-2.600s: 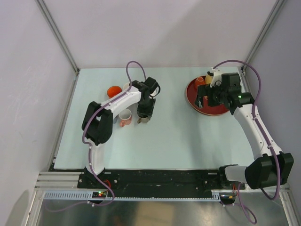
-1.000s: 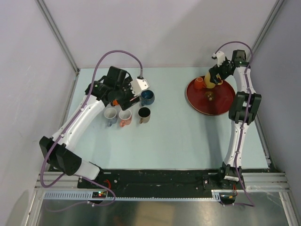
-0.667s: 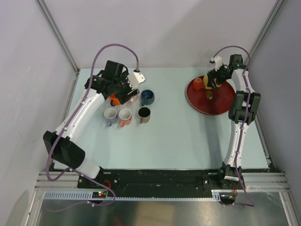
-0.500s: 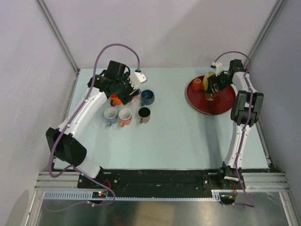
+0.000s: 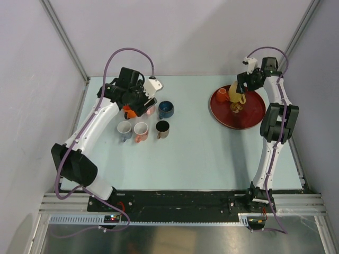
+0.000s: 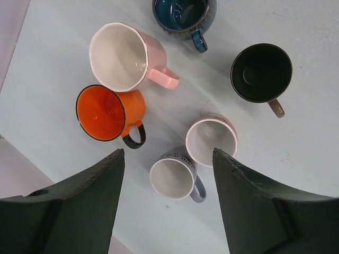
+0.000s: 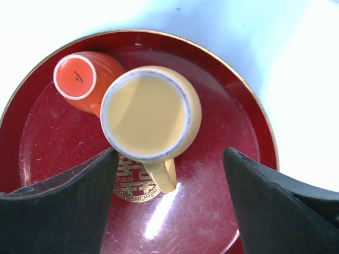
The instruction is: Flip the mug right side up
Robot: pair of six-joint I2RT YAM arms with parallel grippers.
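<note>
Upper right on the desk [image 5: 212, 153] sits a red tray [image 5: 249, 119], its lower rim in the wrist view cut off behind the right gripper's [image 7: 170, 159] spread jaws. The left gripper's [image 6: 168, 153] jaws gape too. On the tray the yellow mug [image 7: 151, 114] stands base-up, half hiding a gold emblem [image 7: 130, 186].

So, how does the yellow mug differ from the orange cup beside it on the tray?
The yellow mug is clearly wider than the orange cup. The yellow mug shows a handle; the orange cup's is partly hidden. The orange cup's base bears a small dark mark; the yellow mug's base is plain. Both stand upside down, side by side, on the red tray.
</note>
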